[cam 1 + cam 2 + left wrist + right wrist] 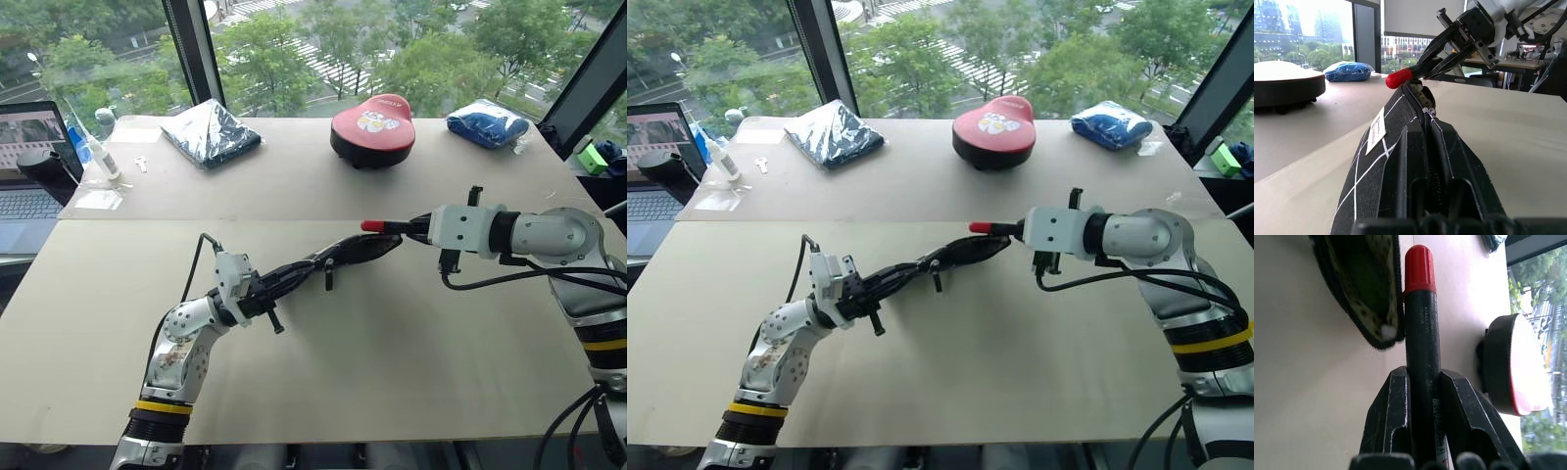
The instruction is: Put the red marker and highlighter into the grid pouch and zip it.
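Left claw (263, 297) clamps the limp grid pouch (333, 260) at its near end, raised off the bench (392, 362). Right claw (416, 229) pinches the stiff, light red marker (384, 226) mid-barrel, cap at the pouch's far mouth.

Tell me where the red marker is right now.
The slim black-barrelled red marker is clamped in the right gripper, held above the middle of the table, its red cap at the open end of the black grid-lined fabric pouch that the left gripper holds.
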